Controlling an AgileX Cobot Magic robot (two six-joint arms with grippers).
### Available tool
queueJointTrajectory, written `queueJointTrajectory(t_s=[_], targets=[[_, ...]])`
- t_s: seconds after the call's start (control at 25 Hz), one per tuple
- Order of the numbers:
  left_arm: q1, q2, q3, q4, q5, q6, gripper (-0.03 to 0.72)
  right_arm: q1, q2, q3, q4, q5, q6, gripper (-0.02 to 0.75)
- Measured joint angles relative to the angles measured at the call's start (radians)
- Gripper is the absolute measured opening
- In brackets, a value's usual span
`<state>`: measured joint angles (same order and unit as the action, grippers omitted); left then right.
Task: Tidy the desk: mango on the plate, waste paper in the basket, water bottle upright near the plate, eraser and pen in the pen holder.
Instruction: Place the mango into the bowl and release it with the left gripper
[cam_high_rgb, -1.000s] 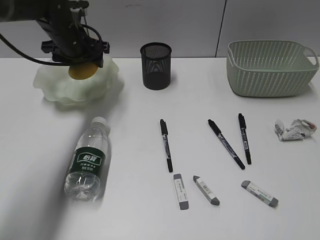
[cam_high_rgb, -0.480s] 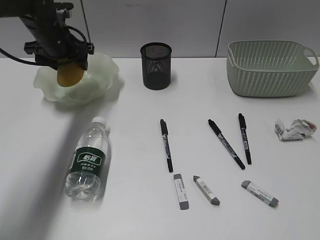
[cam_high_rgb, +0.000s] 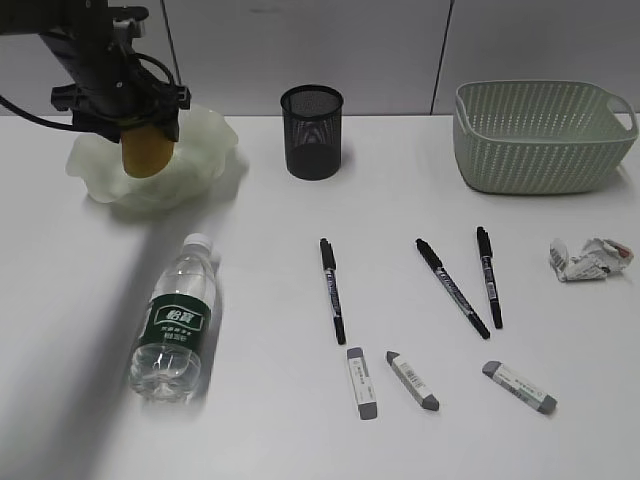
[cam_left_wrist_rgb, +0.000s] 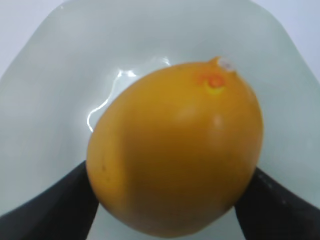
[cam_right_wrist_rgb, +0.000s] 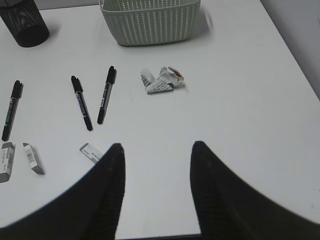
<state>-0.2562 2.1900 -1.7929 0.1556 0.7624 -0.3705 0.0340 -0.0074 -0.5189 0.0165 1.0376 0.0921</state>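
Observation:
My left gripper (cam_high_rgb: 146, 122) is opening around the yellow-orange mango (cam_high_rgb: 146, 150) to release it onto the pale green ruffled plate (cam_high_rgb: 205, 160) at the far left; the left wrist view shows the mango (cam_left_wrist_rgb: 175, 147) between the jaws with the plate (cam_left_wrist_rgb: 50, 100) below. The water bottle (cam_high_rgb: 177, 322) lies on its side on the desk (cam_high_rgb: 280, 420). Three black pens (cam_high_rgb: 332, 290) and three erasers (cam_high_rgb: 362, 383) lie in the middle. The black pen holder (cam_high_rgb: 312, 130) stands at the back. The waste paper (cam_high_rgb: 590, 258) lies right, before the green basket (cam_high_rgb: 540, 135). My right gripper (cam_right_wrist_rgb: 156, 150) is open above the desk, out of the exterior view.
In the right wrist view the basket (cam_right_wrist_rgb: 150, 22), the waste paper (cam_right_wrist_rgb: 162, 80), pens (cam_right_wrist_rgb: 81, 102), an eraser (cam_right_wrist_rgb: 91, 152) and the pen holder (cam_right_wrist_rgb: 25, 22) lie ahead of the jaws. The desk's right edge (cam_right_wrist_rgb: 295, 55) runs close by.
My left gripper with the mango moved left over the plate between one second and half a second ago, then barely shifted. Everything else stayed put.

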Motion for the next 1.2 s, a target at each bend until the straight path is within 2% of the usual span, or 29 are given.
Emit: queueJointTrajectory(t_s=[0.6, 0.84, 0.96, 1.08, 1.2], targets=[[0.0, 0.0, 0.0, -0.008, 0.038, 0.0, 0.612, 0.0, 0.0, 0.0, 0.0, 0.0, 0.0, 0.351], [0.0, -0.013, 0.0, -0.01, 0.028, 0.0, 0.682, 0.0, 0.0, 0.0, 0.0, 0.0, 0.0, 0.349], [0.0, -0.019, 0.0, -0.01, 0.044, 0.0, 0.687, 0.0, 0.0, 0.0, 0.0, 0.0, 0.0, 0.349], [0.0, -0.037, 0.001, -0.003, 0.087, 0.0, 0.655, 0.0, 0.0, 0.0, 0.0, 0.0, 0.0, 0.349], [0.0, -0.11, 0.013, 0.01, 0.128, 0.012, 0.55, 0.0, 0.0, 0.0, 0.0, 0.0, 0.0, 0.349]])
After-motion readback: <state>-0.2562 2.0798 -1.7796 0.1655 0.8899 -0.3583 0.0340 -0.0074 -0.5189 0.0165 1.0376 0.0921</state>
